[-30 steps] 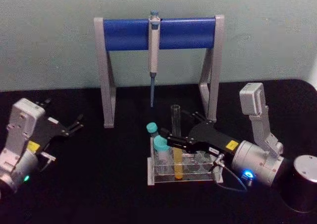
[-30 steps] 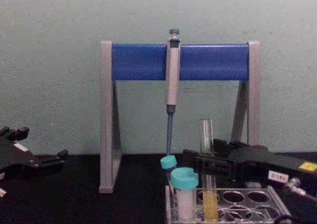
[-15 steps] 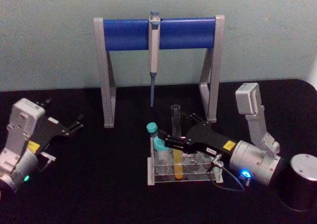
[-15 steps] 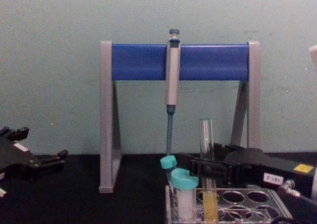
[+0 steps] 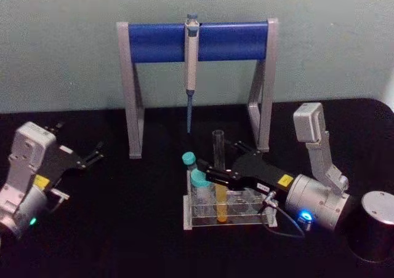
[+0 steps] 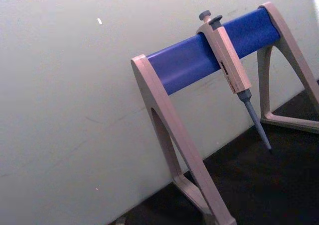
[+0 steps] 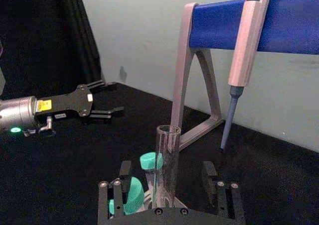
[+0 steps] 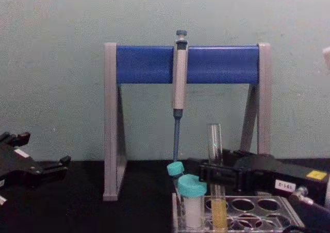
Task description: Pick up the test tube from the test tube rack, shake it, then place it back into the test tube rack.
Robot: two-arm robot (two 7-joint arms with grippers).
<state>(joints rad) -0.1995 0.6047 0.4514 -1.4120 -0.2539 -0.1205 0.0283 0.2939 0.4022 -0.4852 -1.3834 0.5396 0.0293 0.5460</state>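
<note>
There are one test tube (image 5: 218,147) holding yellow liquid, one clear test tube rack (image 5: 246,219), two teal-capped white vials (image 5: 198,181), one grey-blue pipette (image 5: 191,63) and one grey-and-blue pipette stand (image 5: 159,42).

No words or numbers can be read for sure.

The right end effector (image 8: 214,172) has a small white label (image 8: 285,185) on its black body, back behind its fingers. The label has dark marks on it, but they are too small to read. Just behind it is a yellow sticker (image 8: 316,175), and its print is too small too.

The left end effector (image 5: 95,153) has a second yellow sticker (image 5: 41,181) on its side, far back from its fingers. A little white tag (image 7: 59,115) sits near it. Their marks cannot be read either.
</note>
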